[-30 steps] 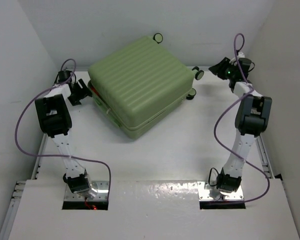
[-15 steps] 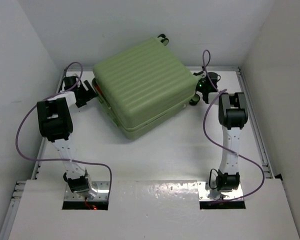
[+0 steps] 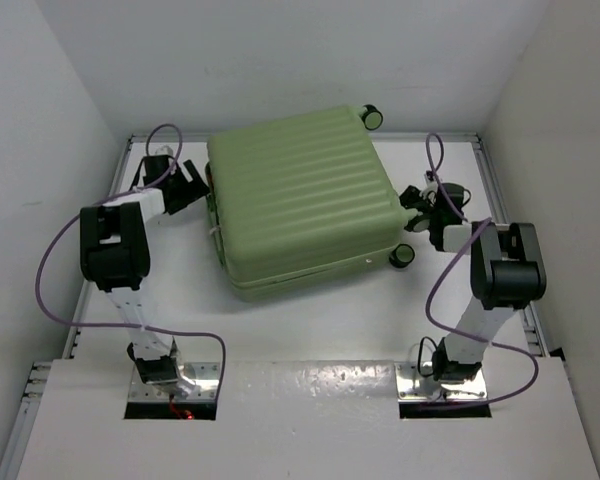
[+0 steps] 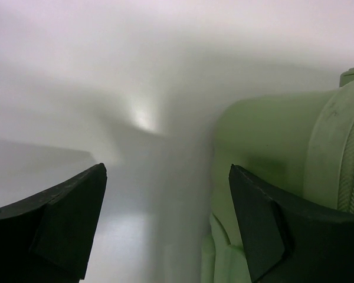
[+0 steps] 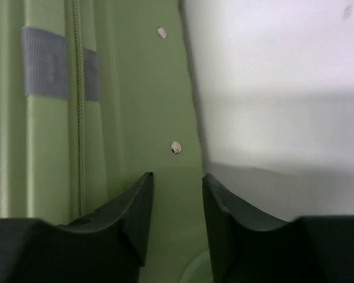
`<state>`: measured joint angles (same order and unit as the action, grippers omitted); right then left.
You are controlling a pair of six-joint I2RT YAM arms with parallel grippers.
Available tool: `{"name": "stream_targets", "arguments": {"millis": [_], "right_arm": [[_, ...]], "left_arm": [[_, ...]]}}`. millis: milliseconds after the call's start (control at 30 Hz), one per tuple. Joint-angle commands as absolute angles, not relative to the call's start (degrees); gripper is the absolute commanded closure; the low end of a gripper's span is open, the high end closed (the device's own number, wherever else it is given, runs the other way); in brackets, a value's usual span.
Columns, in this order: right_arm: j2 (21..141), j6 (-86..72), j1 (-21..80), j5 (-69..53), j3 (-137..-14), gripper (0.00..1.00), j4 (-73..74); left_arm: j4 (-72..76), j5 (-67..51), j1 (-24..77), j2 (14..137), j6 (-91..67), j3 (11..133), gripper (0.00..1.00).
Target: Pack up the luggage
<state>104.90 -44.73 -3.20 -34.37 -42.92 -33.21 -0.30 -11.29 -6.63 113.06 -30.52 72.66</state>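
The light-green suitcase point(image 3: 305, 200) lies shut, flat mid-worktop point(image 3: 320, 330), so packing looks about done; the left claw point(image 4: 166, 171) gapes empty at its corner, the right claw point(image 5: 177, 177), narrowly parted, holds nothing beside its wheels point(image 3: 403, 256).

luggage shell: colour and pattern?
The luggage is light green with parallel ribs across the shell; shows best in the top external view.

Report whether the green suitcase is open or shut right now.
Shut. The luggage lies flat on the table with both green shells pressed together, and no lining or contents show.
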Motion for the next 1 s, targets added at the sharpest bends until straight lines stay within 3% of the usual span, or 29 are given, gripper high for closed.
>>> {"name": "stream_targets", "arguments": {"millis": [0, 167, 233, 367, 467, 600, 667, 867, 967], "right_arm": [[96.86, -33.54, -2.54, -43.89, -47.1, 0.56, -20.44], [96.5, -17.52, -9.93, -34.91, -61.17, 0.43, -8.47], [101.66, -14.87, -11.59, -33.32, -74.64, 0.43, -4.68], [112.83, -26.78, -13.36, -35.14, -94.8, 0.43, 2.71], [121.19, -41.78, -12.4, -37.7, -104.14, 0.53, 0.35], [126.29, -48.05, -7.66, -33.49, -106.09, 0.83, -3.41], [128.92, -49.83, -5.64, -31.91, -106.43, 0.92, -4.13], [136.56, -64.91, -0.53, -27.96, -108.27, 0.97, -13.08], [140.7, -70.04, 2.02, -25.41, -112.56, 0.91, -13.46]], "left_arm": [[-6.15, -20.93, -2.72, 106.71, -30.15, 67.77, 0.11], [-9.48, -20.38, -6.06, 101.96, -25.4, 66.01, 0.08], [-10.72, -21.36, -6.77, 101.95, -21.46, 66.53, 0.07], [-9.76, -20.65, -7.29, 99.32, -20.92, 64.61, 0.07], [-4.49, -20.65, -7.29, 96.94, -22.32, 60.74, 0.07], [-3.34, -21.97, -7.29, 96.24, -24.52, 60.12, 0.07], [-2.55, -22.49, -7.29, 96.77, -25.31, 60.64, 0.07], [-1.41, -24.25, -7.29, 96.77, -28.29, 61.26, 0.07], [-0.8, -25.48, -7.82, 96.77, -29.53, 60.48, 0.07]]}}
